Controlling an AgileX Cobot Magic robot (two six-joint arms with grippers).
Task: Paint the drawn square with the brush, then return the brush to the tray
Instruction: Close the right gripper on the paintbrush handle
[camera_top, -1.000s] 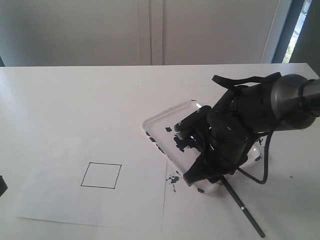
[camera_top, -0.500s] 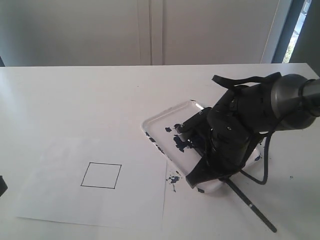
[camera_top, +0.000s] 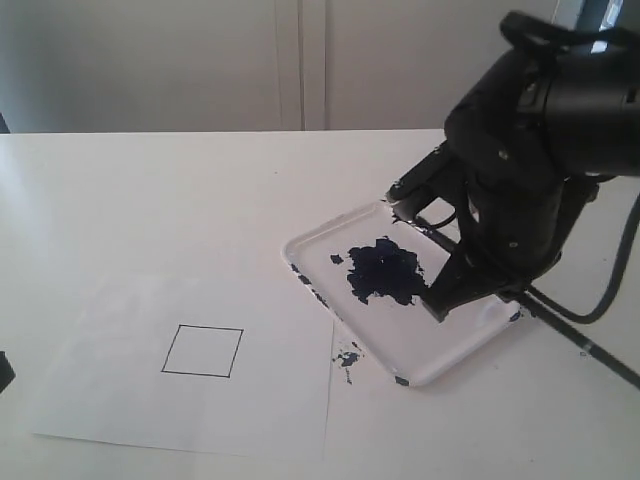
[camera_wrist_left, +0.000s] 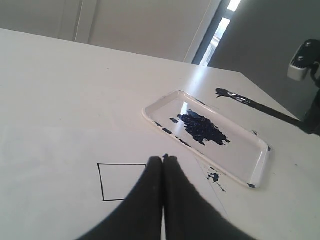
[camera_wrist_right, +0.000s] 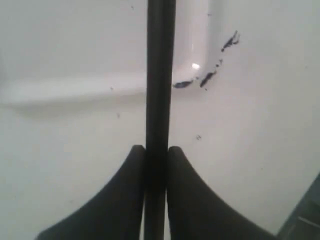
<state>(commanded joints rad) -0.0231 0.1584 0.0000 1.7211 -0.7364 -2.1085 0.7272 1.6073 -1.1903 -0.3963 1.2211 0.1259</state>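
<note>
Pinching the brush (camera_wrist_right: 160, 60) between them, the right jaws hover, seemingly over the tray (camera_top: 455, 340).

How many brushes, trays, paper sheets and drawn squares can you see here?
brush: 1
tray: 1
paper sheet: 1
drawn square: 1
Total: 4

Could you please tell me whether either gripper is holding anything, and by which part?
The right gripper holds the brush by its black handle, pinched partway along its length. The left gripper is shut with nothing in it.
</note>
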